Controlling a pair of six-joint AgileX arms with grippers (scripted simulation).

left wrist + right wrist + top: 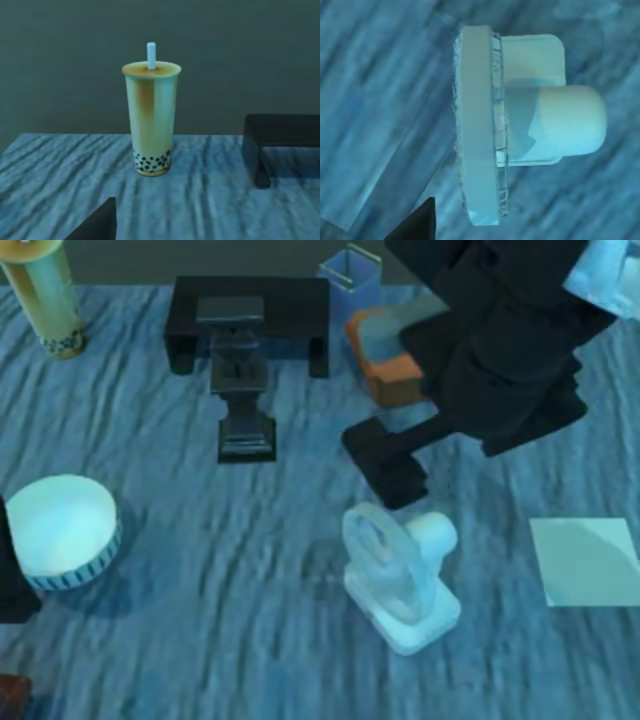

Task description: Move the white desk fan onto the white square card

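The small white plastic desk fan (400, 575) with its round translucent grille stands upright on the blue rippled table (250, 640), just below the right gripper (390, 472) and apart from its fingers; whether those fingers are spread or pressed together I cannot tell. In the right wrist view the fan (520, 125) fills the picture directly under the camera, with one dark fingertip (420, 225) at the edge. The thin flat white square card (588, 560) lies bare, well to the right of the fingers and apart from the fan. An orange rectangular tub (395, 355) sits just behind the right arm. The left gripper is only partly seen; its wrist view faces a tall yellowish cup (151, 117) with a straw.
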